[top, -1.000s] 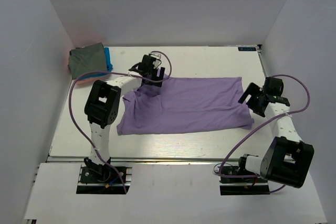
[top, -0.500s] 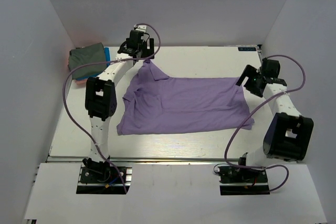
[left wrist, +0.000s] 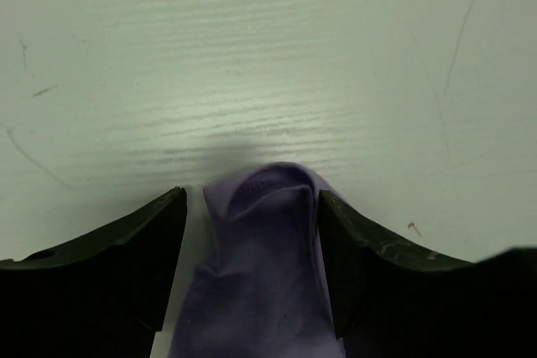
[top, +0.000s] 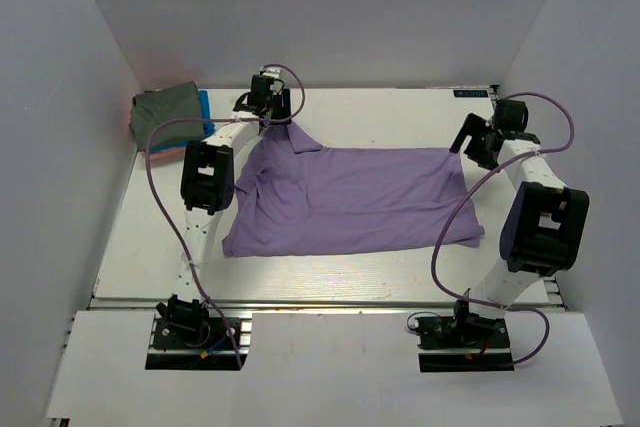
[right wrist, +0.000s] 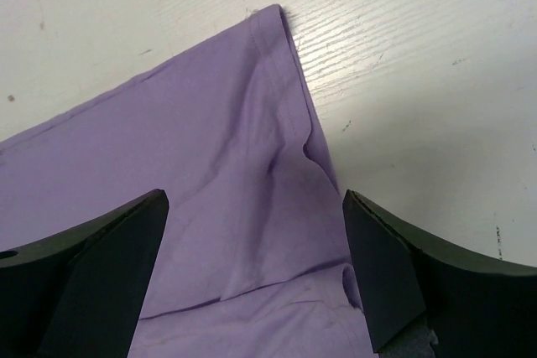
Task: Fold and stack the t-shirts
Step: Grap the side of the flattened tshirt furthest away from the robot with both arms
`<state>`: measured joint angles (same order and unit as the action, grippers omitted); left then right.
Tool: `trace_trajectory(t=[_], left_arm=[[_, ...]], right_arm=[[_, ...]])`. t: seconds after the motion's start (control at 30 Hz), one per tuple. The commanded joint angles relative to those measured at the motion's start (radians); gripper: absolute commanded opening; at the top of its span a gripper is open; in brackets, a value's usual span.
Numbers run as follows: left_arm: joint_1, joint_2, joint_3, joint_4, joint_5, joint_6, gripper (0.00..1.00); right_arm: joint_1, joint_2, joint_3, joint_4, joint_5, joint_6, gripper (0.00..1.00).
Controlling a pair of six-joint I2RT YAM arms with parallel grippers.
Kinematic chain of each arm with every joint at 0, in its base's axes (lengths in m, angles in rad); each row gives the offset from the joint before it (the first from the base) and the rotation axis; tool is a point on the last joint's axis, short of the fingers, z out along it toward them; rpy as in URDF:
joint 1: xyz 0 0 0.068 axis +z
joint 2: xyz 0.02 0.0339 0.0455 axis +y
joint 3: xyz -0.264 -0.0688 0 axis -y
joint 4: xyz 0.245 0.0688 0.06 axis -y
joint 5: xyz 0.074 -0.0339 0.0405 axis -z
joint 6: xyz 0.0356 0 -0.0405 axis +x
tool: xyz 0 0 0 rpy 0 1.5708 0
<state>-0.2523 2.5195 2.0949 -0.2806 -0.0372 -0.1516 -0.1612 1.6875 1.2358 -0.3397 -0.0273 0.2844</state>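
Purple shirt (top: 350, 202) is spread across the middle of the table (top: 400, 112), long side running 9 to 3. Its 11 o'clock corner is drawn out into a narrow peak, and that peak ends right in the left gripper (top: 270, 112).

From the left wrist, a bunched fold of purple cloth (left wrist: 264, 274) sits between the two dark fingers (left wrist: 117, 257). The right-hand finger presses against it, with only a thin sliver of table showing at the other tip. So the left gripper (left wrist: 252, 199) is closing on the purple shirt, low over bare white table toward 12.

Over at 2 o'clock, the right gripper (top: 472, 142) sits above the shirt's far right corner. The right wrist view settles it: the fingers (right wrist: 92, 266) are spread wide, the hemmed corner of the cloth (right wrist: 226, 148) lies flat on the table between them, and neither finger touches it. The right gripper (right wrist: 253, 203) has its jaws apart and holds nothing.

The near edge of the purple shirt runs roughly 8 to 4, with a few soft creases and a small flap sticking out at the 4 o'clock corner.

Off in the 10 o'clock corner, well apart from all this, sits the folded stack. The olive shirt (top: 165, 112) is on top, the blue shirt (top: 205, 109) peeks out along its right side, and an edge of pink shirt (top: 134, 109) shows on the left.
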Motion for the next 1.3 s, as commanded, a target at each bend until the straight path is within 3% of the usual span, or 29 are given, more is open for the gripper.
trace_trajectory(t=[0.0, 0.17, 0.2, 0.27, 0.3, 0.4, 0.43, 0.7, 1.1, 1.2, 1.27], left_arm=[[0.008, 0.018, 0.056, 0.076, 0.011, -0.017, 0.73], [0.018, 0.041, 0.067, 0.098, 0.002, -0.017, 0.66], [0.018, 0.041, 0.067, 0.098, 0.019, -0.017, 0.55], [0.018, 0.05, 0.053, 0.107, 0.039, -0.006, 0.44], [0.018, 0.05, 0.042, 0.107, 0.051, -0.006, 0.32], [0.018, 0.016, -0.033, 0.164, 0.071, -0.006, 0.13], [0.018, 0.016, -0.047, 0.175, 0.071, -0.006, 0.0], [0.018, -0.014, -0.108, 0.242, 0.102, 0.017, 0.0], [0.018, -0.111, -0.194, 0.296, 0.102, 0.029, 0.0], [0.018, -0.134, -0.217, 0.305, 0.102, 0.029, 0.0], [0.018, -0.149, -0.226, 0.305, 0.102, 0.029, 0.0]], right_arm=[[0.003, 0.035, 0.053, 0.014, 0.01, -0.019, 0.9], [0.003, 0.066, 0.08, 0.01, 0.004, -0.022, 0.9], [0.006, 0.069, 0.085, 0.007, 0.006, -0.024, 0.9], [0.005, 0.086, 0.097, 0.007, 0.007, -0.022, 0.9], [0.003, 0.09, 0.102, 0.005, 0.006, -0.016, 0.9], [0.008, 0.118, 0.125, 0.007, 0.0, -0.019, 0.9], [0.011, 0.132, 0.137, 0.011, -0.002, -0.022, 0.9], [0.04, 0.285, 0.273, 0.025, 0.023, -0.031, 0.9], [0.081, 0.489, 0.441, -0.015, 0.188, -0.031, 0.89], [0.088, 0.534, 0.473, -0.025, 0.199, -0.031, 0.73], [0.092, 0.537, 0.467, -0.024, 0.204, -0.03, 0.5]])
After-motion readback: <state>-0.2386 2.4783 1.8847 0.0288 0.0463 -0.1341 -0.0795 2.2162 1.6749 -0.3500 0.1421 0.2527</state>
